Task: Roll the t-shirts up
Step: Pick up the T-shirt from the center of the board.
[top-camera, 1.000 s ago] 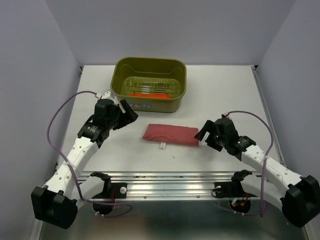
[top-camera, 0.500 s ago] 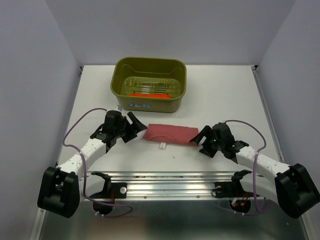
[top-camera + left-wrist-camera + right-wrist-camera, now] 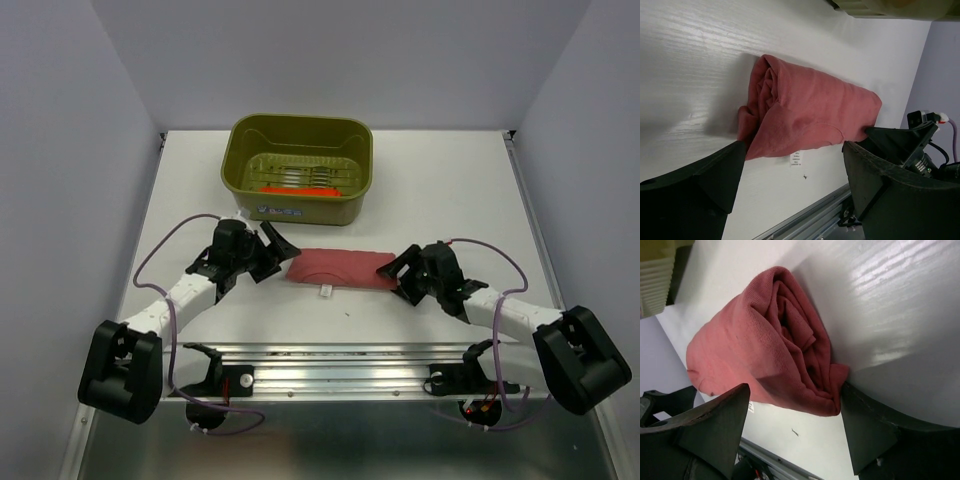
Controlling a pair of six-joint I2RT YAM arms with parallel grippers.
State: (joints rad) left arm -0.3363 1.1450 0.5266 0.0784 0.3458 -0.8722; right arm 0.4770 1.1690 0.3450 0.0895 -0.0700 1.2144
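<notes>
Your left gripper [image 3: 272,252] and right gripper [image 3: 403,272] have jaws apart, straddling the 9 and 3 o'clock ends of the rolled rose t-shirt [image 3: 340,268] mid-table. Only the wrist cameras show its spiral ends; only the overhead shows the whole olive tub [image 3: 297,135] at 12 o'clock, holding an orange-red roll [image 3: 290,189]. Your forearms [image 3: 190,290] lie low, angled inward

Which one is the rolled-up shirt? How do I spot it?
Look at the white table and find the green tub at its far side. Just in front of the tub lies the rolled shirt, a dusty-pink sausage shape. Unlike the bright orange roll inside the tub, it sits out on the table with a little white tag poking out.
</notes>
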